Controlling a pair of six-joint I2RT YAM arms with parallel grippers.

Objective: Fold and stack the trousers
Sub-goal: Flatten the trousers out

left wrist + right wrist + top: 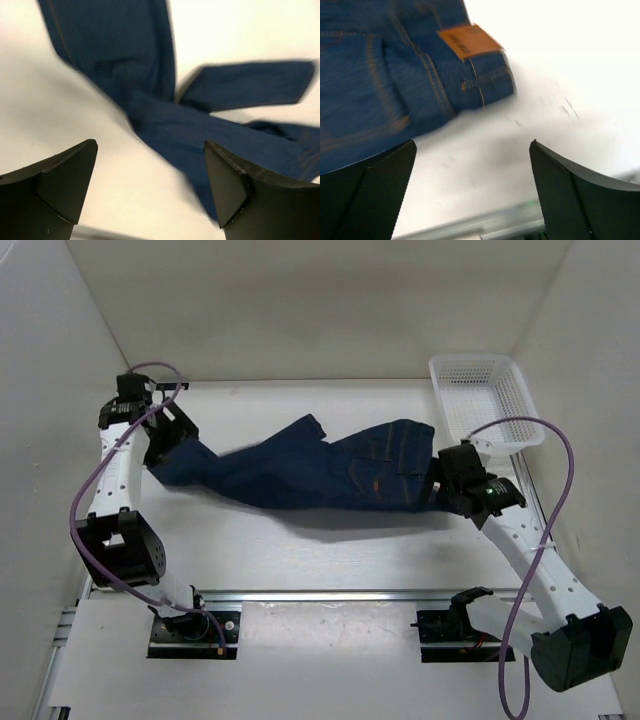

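Note:
The dark navy trousers (310, 472) are dropping loosely spread onto the middle of the table, legs to the left and waistband to the right. My left gripper (168, 443) is at the leg end. In the left wrist view it (150, 187) is open and empty, with the blurred legs (165, 120) just ahead of it. My right gripper (447, 480) is at the waistband end. In the right wrist view it (472, 187) is open and empty over bare table, and the waistband (420, 75) with its brown leather patch (468, 42) lies ahead to the left.
A white mesh basket (487, 400) stands at the back right, just beyond the right gripper. White walls enclose the table on three sides. A metal rail (330, 595) with the arm bases runs along the near edge.

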